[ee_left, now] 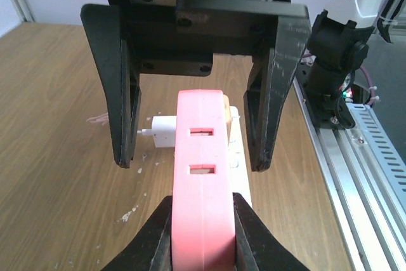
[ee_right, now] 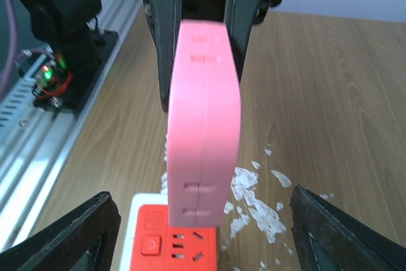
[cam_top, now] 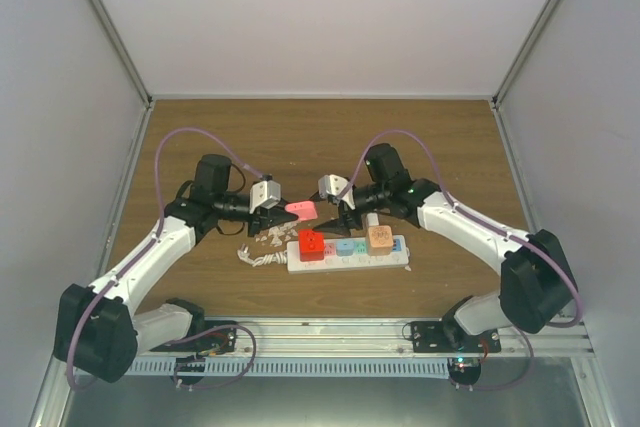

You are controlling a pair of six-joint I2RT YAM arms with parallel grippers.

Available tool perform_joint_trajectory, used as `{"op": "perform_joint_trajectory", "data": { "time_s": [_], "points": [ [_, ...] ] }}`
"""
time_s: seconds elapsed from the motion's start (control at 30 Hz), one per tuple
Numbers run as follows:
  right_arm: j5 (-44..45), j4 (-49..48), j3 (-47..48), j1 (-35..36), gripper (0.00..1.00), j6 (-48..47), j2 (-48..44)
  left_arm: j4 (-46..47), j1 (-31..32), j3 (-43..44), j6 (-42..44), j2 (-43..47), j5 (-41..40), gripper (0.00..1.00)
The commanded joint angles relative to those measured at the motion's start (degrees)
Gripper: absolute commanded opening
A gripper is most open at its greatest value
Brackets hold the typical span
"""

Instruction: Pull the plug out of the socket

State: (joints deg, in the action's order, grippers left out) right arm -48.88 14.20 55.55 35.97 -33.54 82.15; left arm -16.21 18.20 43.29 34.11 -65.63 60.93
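The pink plug is in the air just behind the socket, a white power strip with red, blue and orange panels. My left gripper is shut on the plug's left end; in the left wrist view my jaws clamp both flat sides of the plug. My right gripper is open, with its fingers on either side of the plug's other end and not touching it. In the right wrist view the plug hangs above the red outlet panel, between my spread right gripper.
An orange block stands on the strip's right part, with a white adapter behind it. The strip's twisted white cord lies at its left end. White scuff marks dot the wooden table. Metal rails run along the near edge.
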Motion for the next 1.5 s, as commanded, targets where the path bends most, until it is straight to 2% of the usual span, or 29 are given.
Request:
{"op": "perform_joint_trajectory", "data": {
  "time_s": [0.0, 0.2, 0.47, 0.6, 0.7, 0.83, 1.07, 1.2, 1.33, 1.4, 1.47],
  "points": [
    [-5.7, 0.6, 2.5, -0.2, 0.72, 5.5, -1.1, -0.2, -0.2, 1.3, 0.1, 1.5, 2.5, 0.00],
    [-6.0, -1.1, 3.2, 0.0, 0.54, 9.5, -0.4, 0.4, -0.2, 0.6, -0.6, 1.7, 2.5, 0.00],
    [-6.2, -0.8, 4.1, 0.6, 0.21, 11.1, 0.6, 1.9, -0.1, 0.1, -1.7, 1.8, 1.3, 0.00],
    [-5.3, -0.3, 4.5, 0.6, 0.06, 11.5, 0.7, 0.9, -0.2, 0.8, -2.1, 1.4, 0.7, 0.06],
    [-4.4, -0.4, 4.1, 0.5, 0.01, 11.4, 0.2, -1.7, -0.5, 2.3, -2.0, 0.8, 0.8, 0.15],
    [-4.3, -1.0, 2.9, 0.6, 0.01, 11.0, -1.1, -3.2, -1.4, 3.2, -2.1, 0.6, 1.9, 0.24],
    [-4.0, -0.9, 2.1, 0.5, 0.00, 10.3, -1.7, -3.3, -3.0, 3.6, -2.5, 0.8, 4.7, 0.25],
    [-4.2, -1.0, 2.2, 0.6, 0.01, 10.4, -1.9, -3.2, -3.0, 3.4, -2.3, 0.5, 5.0, 0.18],
    [-4.5, -1.0, 2.6, 0.5, 0.02, 10.4, -1.9, -3.4, -3.0, 3.5, -2.1, 0.2, 5.5, 0.05],
    [-4.7, -0.4, 3.0, 0.4, 0.24, 10.3, -1.9, -3.6, -3.1, 4.0, -2.4, 0.4, 5.3, 0.00],
    [-4.6, 0.4, 3.6, 0.0, 0.57, 10.2, -2.1, -4.3, -4.1, 4.7, -2.2, 0.8, 5.8, 0.00]
  ]
}}
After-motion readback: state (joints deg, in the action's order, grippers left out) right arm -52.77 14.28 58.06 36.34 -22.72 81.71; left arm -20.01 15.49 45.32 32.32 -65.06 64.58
